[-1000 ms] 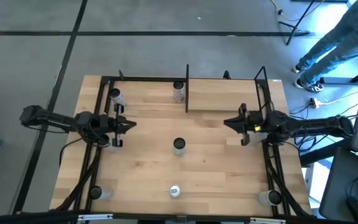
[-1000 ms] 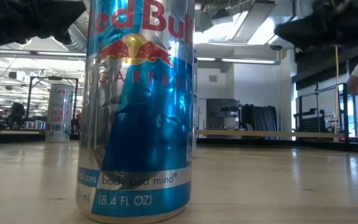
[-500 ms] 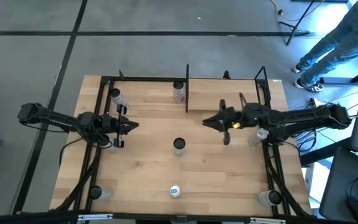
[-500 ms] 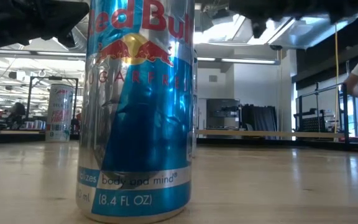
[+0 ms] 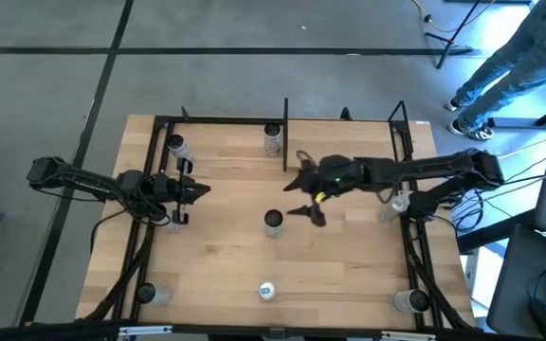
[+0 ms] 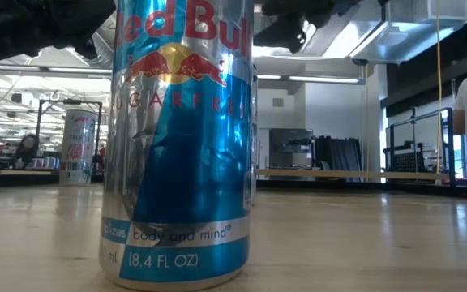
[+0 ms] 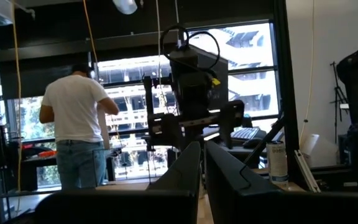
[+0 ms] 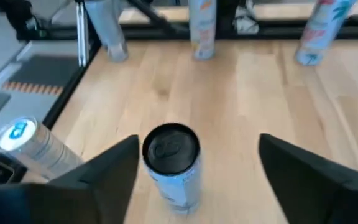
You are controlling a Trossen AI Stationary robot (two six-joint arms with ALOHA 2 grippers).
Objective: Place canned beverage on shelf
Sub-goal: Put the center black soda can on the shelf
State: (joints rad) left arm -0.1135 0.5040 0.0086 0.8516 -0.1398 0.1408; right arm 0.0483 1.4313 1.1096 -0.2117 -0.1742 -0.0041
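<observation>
A silver can with a dark top (image 5: pixel 272 222) stands upright on the middle of the wooden table. In the right wrist view this can (image 8: pixel 170 163) shows ahead of my two spread fingers, nearer one of them. My right gripper (image 5: pixel 297 187) is open and hangs just right of it and a little farther back, touching nothing. My left gripper (image 5: pixel 200 190) is shut and empty over the table's left side. The shelf (image 5: pixel 344 142), framed by black uprights, runs along the far edge. Another can (image 5: pixel 272 139) stands there.
Further cans stand at the far left (image 5: pixel 175 147), near the front edge (image 5: pixel 266 291), at both front corners (image 5: pixel 146 294) (image 5: pixel 410 301) and under the right arm (image 5: pixel 398 204). The front can (image 6: pixel 181 142) fills the low view. A person (image 5: pixel 510 66) stands beyond the far right corner.
My right gripper has travelled from the table's right side toward its middle, up to the centre can, and has opened wide. The cans have not moved.
</observation>
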